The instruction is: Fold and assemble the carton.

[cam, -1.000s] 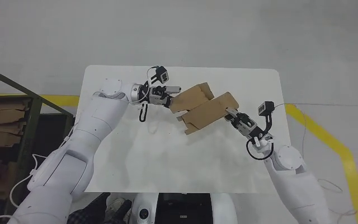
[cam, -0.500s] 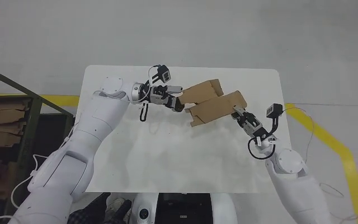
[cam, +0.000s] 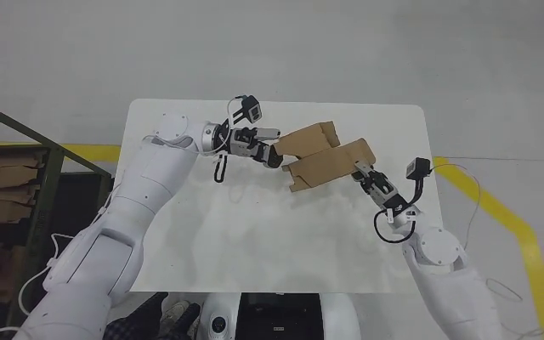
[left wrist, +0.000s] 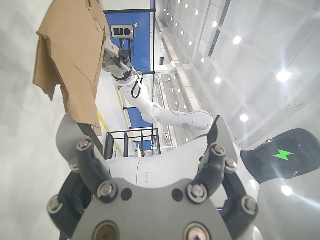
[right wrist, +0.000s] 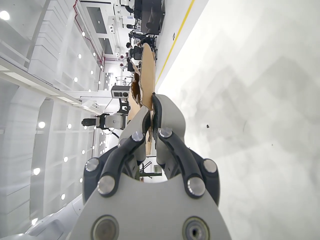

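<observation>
The brown carton (cam: pixel 325 155) is a partly unfolded cardboard piece held above the white table (cam: pixel 187 246), its two panels side by side. My right gripper (cam: pixel 359 172) is at its right end, shut on the cardboard edge (right wrist: pixel 147 81), which sits pinched between the fingers (right wrist: pixel 160 116). My left gripper (cam: pixel 274 150) is at the carton's left end and stands open. In the left wrist view a corner of the carton (left wrist: pixel 67 58) rests against one finger (left wrist: pixel 72 133), while the other finger (left wrist: pixel 216 131) is far from it. The right gripper (left wrist: pixel 113 59) shows behind the carton there.
A dark green rack (cam: pixel 34 161) holding flat cardboard stands off the table's left side. A yellow line (cam: pixel 493 204) runs on the floor at the right. Bare table surface lies in front of the carton.
The carton has shifted slightly right with both arms since a second ago. Over the last half second it has barely moved.
</observation>
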### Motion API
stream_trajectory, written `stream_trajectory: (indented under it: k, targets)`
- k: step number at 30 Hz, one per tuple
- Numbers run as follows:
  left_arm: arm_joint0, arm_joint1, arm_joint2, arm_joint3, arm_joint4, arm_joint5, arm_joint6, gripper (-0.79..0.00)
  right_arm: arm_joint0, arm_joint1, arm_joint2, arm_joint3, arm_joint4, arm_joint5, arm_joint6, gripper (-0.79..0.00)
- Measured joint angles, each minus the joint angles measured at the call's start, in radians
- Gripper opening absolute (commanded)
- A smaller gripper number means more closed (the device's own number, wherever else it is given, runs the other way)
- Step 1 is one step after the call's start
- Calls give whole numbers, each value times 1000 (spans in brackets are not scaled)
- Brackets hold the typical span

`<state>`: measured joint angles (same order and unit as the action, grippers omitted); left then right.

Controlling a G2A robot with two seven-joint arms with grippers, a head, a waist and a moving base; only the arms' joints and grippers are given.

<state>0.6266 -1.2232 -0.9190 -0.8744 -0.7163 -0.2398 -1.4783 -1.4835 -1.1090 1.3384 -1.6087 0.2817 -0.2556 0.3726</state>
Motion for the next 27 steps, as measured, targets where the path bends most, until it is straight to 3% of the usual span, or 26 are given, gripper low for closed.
stream_trajectory:
  k: [10, 14, 15, 22, 27]
  targets:
    - [-25, -21, 26, 37, 9, -6, 3, 0, -16, -4, 7, -26, -35, -29, -12, -785]
    - [-32, -26, 27, 58, 13, -14, 9, -351, -17, -5, 9, -27, -33, -33, -6, -785]
    - [-34, -27, 28, 62, 17, -15, 11, -394, -17, -6, 10, -27, -33, -34, -5, -785]
    - [-41, -35, 32, 82, 34, -17, 21, -536, -21, -9, 15, -34, -28, -40, 1, -785]
    - [-46, -39, 34, 90, 42, -17, 26, -560, -23, -10, 18, -38, -30, -39, 6, -785]
